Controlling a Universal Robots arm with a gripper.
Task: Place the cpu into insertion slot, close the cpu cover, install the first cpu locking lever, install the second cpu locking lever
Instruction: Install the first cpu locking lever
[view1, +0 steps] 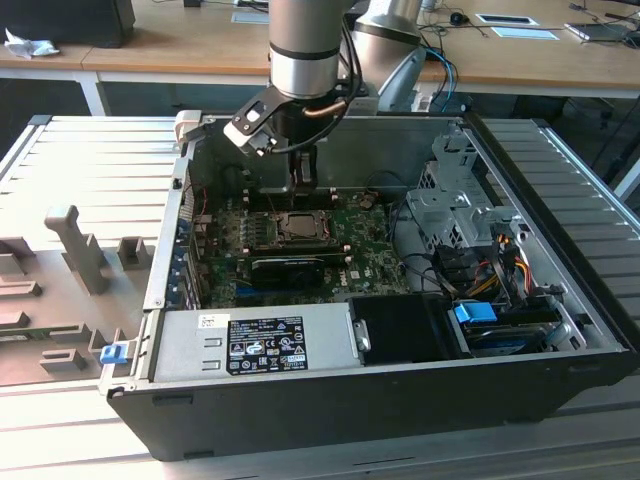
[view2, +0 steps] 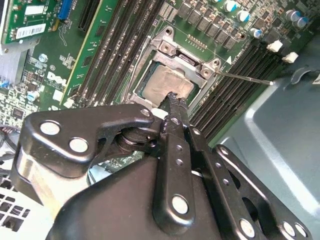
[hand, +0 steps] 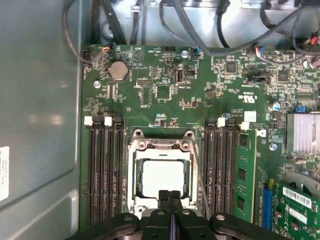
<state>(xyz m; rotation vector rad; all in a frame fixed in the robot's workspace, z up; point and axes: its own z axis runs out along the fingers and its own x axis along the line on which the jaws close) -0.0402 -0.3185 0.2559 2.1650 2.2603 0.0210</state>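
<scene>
Exterior view: shut gripper hangs over the loaded socket

An open computer case (view1: 330, 405) lies on a ribbed metal table (view1: 80, 150), and the arm reaches down into it from above. The gripper (view1: 303, 186) hangs just above the insertion slot (view1: 281, 228). The slot sits on the green motherboard (view1: 350, 250). A grey power supply (view1: 250, 345) lies along the case's near edge, on the exterior view's left.

In the first wrist view the cpu (hand: 161, 176) lies flat inside the slot, pale metal face up. The cpu cover (hand: 135, 175) is down over it, so the chip's face shows through the frame's square opening. Banks of black memory slots (hand: 102, 170) flank the socket on two sides, and a round coin battery (hand: 118, 71) sits farther off on the board.

The gripper's two black fingers (hand: 164, 200) are pressed together with nothing between them. Their tips are over one edge of the cover. Whether they touch the metal or hover just clear of it cannot be told from either wrist view.

In the second wrist view a thin metal lever rod (view2: 245, 78) runs from a corner of the socket out across the memory slots toward the grey wall of the case. Its far end is well apart from the socket frame. The rod is not latched
</scene>
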